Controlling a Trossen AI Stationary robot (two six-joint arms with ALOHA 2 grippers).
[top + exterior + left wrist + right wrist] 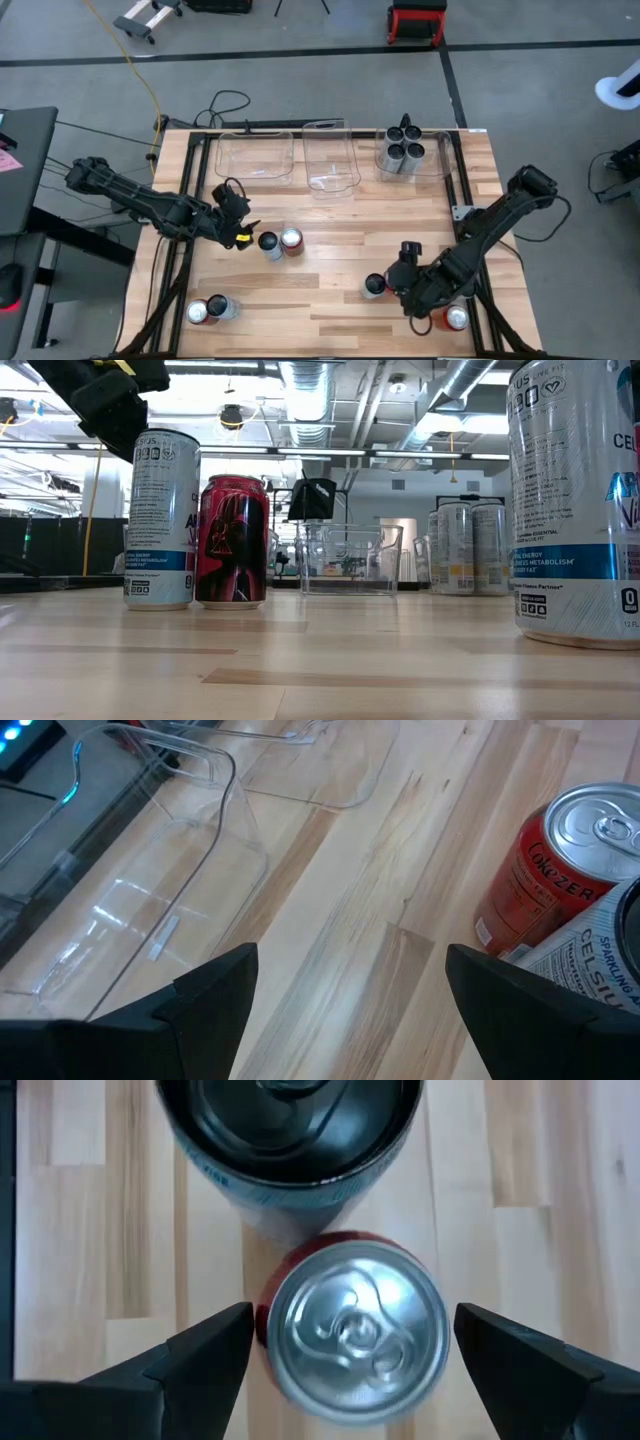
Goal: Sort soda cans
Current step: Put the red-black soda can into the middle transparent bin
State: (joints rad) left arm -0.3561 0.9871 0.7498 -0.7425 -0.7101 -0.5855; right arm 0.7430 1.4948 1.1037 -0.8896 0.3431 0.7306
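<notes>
Three clear bins (254, 155) line the table's (330, 290) far edge, the right one holding four silver cans (402, 152). My left hand (243, 233), fingers apart, sits just beside a silver can (269, 245) touching a red can (291, 241). My right hand (345, 1370) (also spread) hovers over another red can (350, 1328).

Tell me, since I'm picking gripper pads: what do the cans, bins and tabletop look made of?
Red can: likely thin glossy metal, with a bright pull-tab top. Bin: clear, probably plastic; the wood shows through. Table: pale wood planks with visible grain and a slight sheen.
</notes>
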